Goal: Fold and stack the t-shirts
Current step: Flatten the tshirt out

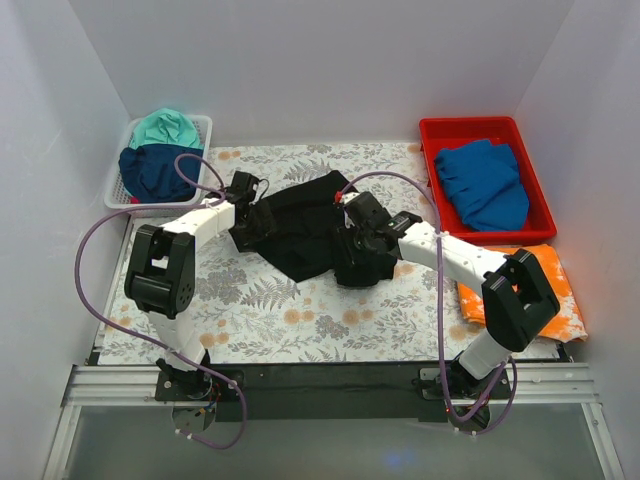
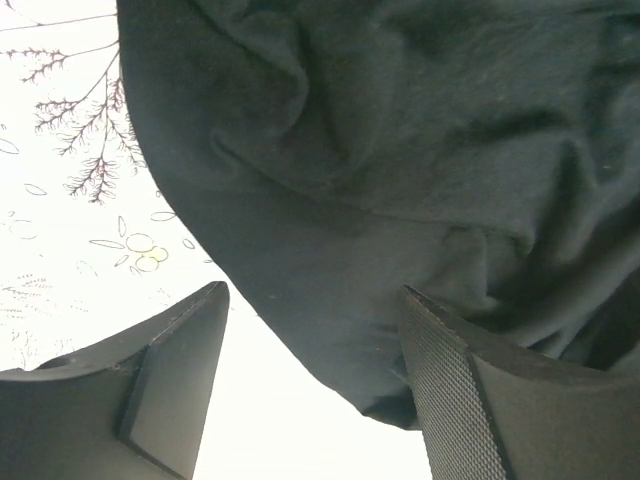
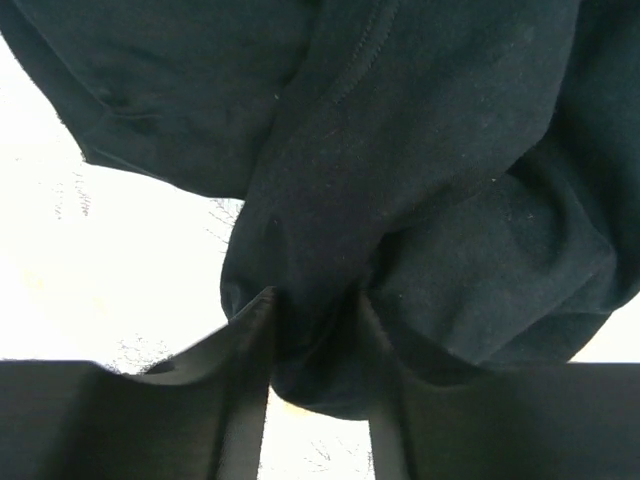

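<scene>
Right wrist view puts the black t-shirt (image 3: 430, 150), crumpled on the fern-printed cloth (image 1: 290, 315), as a thick bunch between your closing right fingers (image 3: 235, 390). Your left fingers (image 2: 175, 380) stand spread, hem just beside one (nothing gripped). Lift now and you'd likely drag several layers, leaving that side behind.

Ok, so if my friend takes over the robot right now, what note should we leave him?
Left gripper: open, black shirt edge between its fingers, not gripped.
Right gripper: closing on a fold of that shirt.
It lies crumpled on the table. The teal shirt and navy shirt sit bunched in the basket, far left. The blue shirt is in the red bin, far right; the orange shirt lies by it.
Done: no stack yet.
Left: fold black shirt, then the rest, and stack.
</scene>
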Robot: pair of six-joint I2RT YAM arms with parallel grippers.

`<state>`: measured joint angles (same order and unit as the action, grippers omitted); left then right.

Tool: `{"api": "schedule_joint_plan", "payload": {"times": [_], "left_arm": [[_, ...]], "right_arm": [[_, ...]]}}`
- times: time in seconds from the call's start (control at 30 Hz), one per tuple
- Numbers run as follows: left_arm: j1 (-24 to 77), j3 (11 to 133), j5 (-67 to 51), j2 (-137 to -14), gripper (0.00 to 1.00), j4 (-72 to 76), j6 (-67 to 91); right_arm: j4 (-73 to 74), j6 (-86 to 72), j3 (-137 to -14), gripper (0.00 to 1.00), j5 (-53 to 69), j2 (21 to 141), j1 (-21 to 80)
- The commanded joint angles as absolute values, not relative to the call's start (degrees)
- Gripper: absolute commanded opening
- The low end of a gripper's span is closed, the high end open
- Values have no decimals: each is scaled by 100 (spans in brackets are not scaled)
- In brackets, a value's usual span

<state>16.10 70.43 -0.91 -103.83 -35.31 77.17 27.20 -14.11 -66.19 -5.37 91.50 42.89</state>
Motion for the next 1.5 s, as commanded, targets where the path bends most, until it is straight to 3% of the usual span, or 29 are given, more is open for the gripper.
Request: {"api": "schedule_joint_plan", "payload": {"times": [0.0,0.1,0.17,0.37,0.4,0.47,0.5,0.53,0.9,1.17,1.47], "left_arm": [[1468,6891,-211,-10397,65,-3349,7743],[1371,6751,-194,-10459,63,-3252,7699],[1301,6680,-185,-10546,58,-3217,7690],[1073,6495,-79,-10714,37,-3146,7629],[1003,6478,-79,-10731,27,-3146,7594],[949,6425,-70,-10758,16,-3199,7576],[897,6399,-70,-10775,4,-3208,7585],[879,6329,-70,-10801,0,-3217,7585],[704,6152,561,-10372,0,-3436,7681],[527,6337,1186,-9378,0,-3797,7796],[527,5705,695,-7991,0,-4552,8077]], "right_arm": [[2672,-1476,-6557,38,-527,9193,4307],[2733,-1459,-6539,22,-606,9193,4307],[2794,-1485,-6530,2,-729,9193,4289],[3366,-1740,-6566,1,-1983,8781,4114],[3445,-1819,-6548,1,-2178,8545,4000],[3612,-1872,-6513,1,-2529,8194,3842],[3682,-1916,-6504,1,-2636,8087,3632],[3744,-1986,-6487,1,-2724,7973,3508],[3920,-2100,-6205,1,-3225,7304,1882],[4060,-2347,-6126,1,-3304,7453,1670],[4288,-2522,-6003,5,-3305,7119,1661]]}}
